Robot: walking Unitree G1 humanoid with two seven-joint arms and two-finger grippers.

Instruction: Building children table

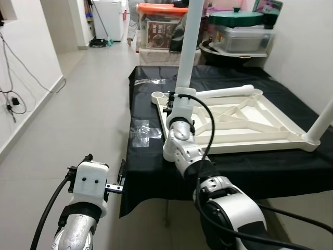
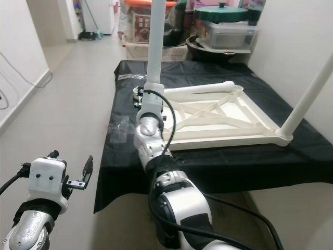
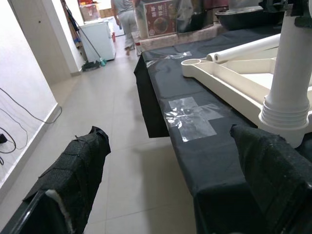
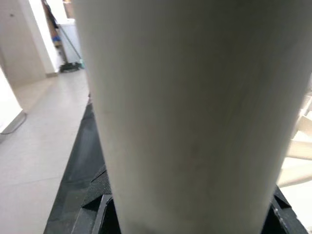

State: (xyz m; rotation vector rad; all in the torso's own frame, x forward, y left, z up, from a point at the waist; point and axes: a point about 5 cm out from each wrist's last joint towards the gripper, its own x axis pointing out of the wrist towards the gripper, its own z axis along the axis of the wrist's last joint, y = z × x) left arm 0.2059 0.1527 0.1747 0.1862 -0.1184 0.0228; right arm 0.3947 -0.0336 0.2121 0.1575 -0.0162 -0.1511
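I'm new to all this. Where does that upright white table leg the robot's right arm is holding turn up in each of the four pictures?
Left eye view: upright white table leg rises top centre.
Right eye view: it stands left of centre.
Left wrist view: its ribbed base is at the right edge.
Right wrist view: it looms close-up between the right gripper's fingers.
Shared landmark: the black tablecloth.

Cream tabletop [image 1: 244, 122] and legs [image 1: 188, 49], black cloth [image 1: 145, 166]

Our right claw [image 1: 173, 100] clamped on upright white leg [image 1: 191, 41] at corner of upturned tabletop [image 1: 234, 122] on black-draped table [image 1: 156, 172]. Our left claw [image 1: 120, 179] hovers beside table's edge. Loose leg [image 1: 229, 92] lies across frame.
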